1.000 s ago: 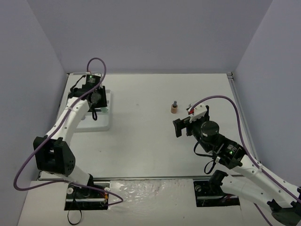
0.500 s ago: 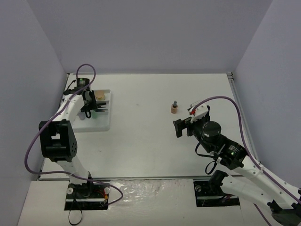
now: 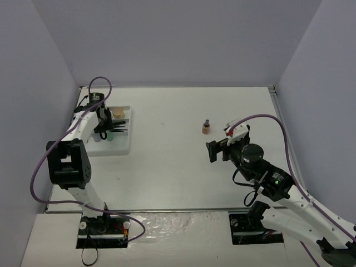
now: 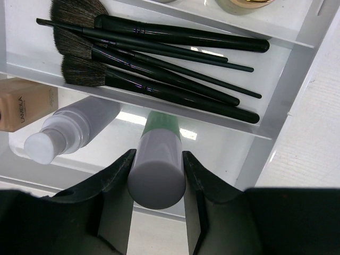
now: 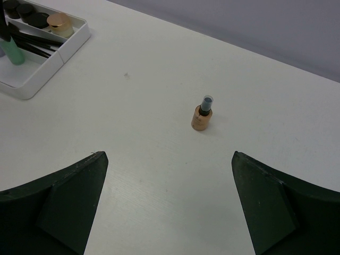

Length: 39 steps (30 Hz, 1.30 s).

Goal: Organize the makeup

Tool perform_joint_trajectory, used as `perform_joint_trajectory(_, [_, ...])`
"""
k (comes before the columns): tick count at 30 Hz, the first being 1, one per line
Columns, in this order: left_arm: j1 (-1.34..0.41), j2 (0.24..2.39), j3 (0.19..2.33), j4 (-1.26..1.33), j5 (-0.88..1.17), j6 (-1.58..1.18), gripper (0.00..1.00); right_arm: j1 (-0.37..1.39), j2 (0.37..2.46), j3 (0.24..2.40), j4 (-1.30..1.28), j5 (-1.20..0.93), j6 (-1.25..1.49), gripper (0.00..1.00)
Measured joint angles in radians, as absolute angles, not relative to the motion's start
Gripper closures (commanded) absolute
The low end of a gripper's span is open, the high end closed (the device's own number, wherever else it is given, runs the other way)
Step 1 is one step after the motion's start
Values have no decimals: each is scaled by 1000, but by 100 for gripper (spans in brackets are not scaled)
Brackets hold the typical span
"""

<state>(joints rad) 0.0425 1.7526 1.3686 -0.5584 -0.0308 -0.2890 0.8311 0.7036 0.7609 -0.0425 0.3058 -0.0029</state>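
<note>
Close by the arm bases, the right gripper [image 5: 169,159] hangs high over the table [image 5: 159,64], jaws spread wide and empty, aimed at the lone tan bottle [image 5: 202,116] standing just beyond, probably the next pick. Farther left, the left arm reaches down over the white tray [image 4: 287,79]; the left gripper [image 4: 158,156] clamps the green-white bottle [image 4: 156,175] above the compartment holding a grey bottle [image 4: 74,130] and beige bottle [image 4: 24,103], likely to sort it with them, brushes [image 4: 159,64] one slot beyond

Your right gripper [image 5: 167,159] shows its fingers spread wide. Ahead of them a tan bottle [image 5: 202,118] stands upright on the table [image 5: 133,138], well apart from the tray [image 5: 33,85] at the top left. There you see pots [image 5: 32,18], a compact [image 5: 60,22], brushes [image 5: 37,41] and a green bottle [image 5: 13,53].
</note>
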Motion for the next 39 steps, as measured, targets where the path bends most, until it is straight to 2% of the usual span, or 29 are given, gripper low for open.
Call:
perform_joint_trajectory(3, [43, 1752, 1364, -551, -31, -289, 93, 831, 702, 761, -43, 306, -3, 0])
perform_joint_trajectory(6, [43, 1751, 1361, -543, -31, -290, 78, 831, 703, 761, -43, 306, -2, 0])
perform_joint_trajectory(10, [44, 1751, 1361, -542, -31, -290, 66, 831, 703, 761, -43, 306, -2, 0])
perform_joint_trajectory(18, [47, 1751, 1354, -517, -33, -296, 49, 830, 703, 761, -43, 305, -2, 0])
perform_joint_trajectory(24, [47, 1750, 1344, -514, -35, -298, 44, 830, 704, 761, -43, 299, -2, 0])
perform_joint_trajectory(33, [47, 1725, 1344, -519, -34, -301, 26, 823, 739, 761, -44, 300, 25, 0])
perform_joint_trajectory(39, [47, 1625, 1350, -573, -26, -304, 12, 673, 860, 784, -42, 286, 102, 0])
